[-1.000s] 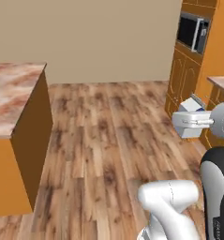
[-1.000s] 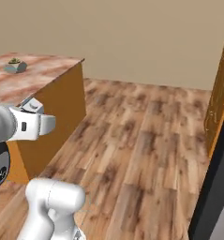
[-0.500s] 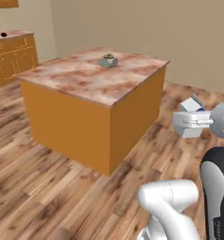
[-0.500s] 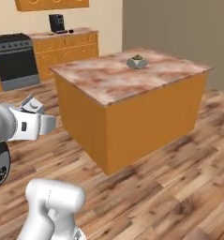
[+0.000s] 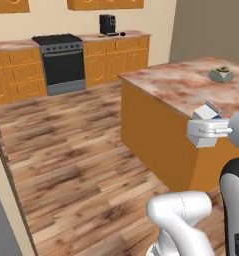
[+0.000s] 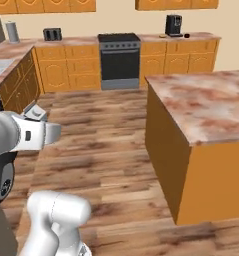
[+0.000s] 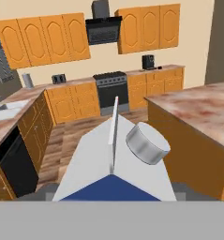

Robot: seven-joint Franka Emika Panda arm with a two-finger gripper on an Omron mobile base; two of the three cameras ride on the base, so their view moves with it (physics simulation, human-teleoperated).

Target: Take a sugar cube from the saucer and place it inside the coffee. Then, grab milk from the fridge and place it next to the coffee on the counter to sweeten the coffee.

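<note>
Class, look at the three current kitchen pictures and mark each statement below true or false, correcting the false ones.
1. The white milk carton with a dark blue band and gabled top sits in the claw. True.
2. The tall black coffee machine stands on the island. False: it stands on the far pinkish-brown marble counter, to the right of the dark oven range.
3. A small potted plant sits on the marble-topped island. True.
4. The carton rests on the wooden plank floor. False: it is held up in the air, above the floor.
5. The orange wall cabinets hang open. False: their doors are closed.
</note>
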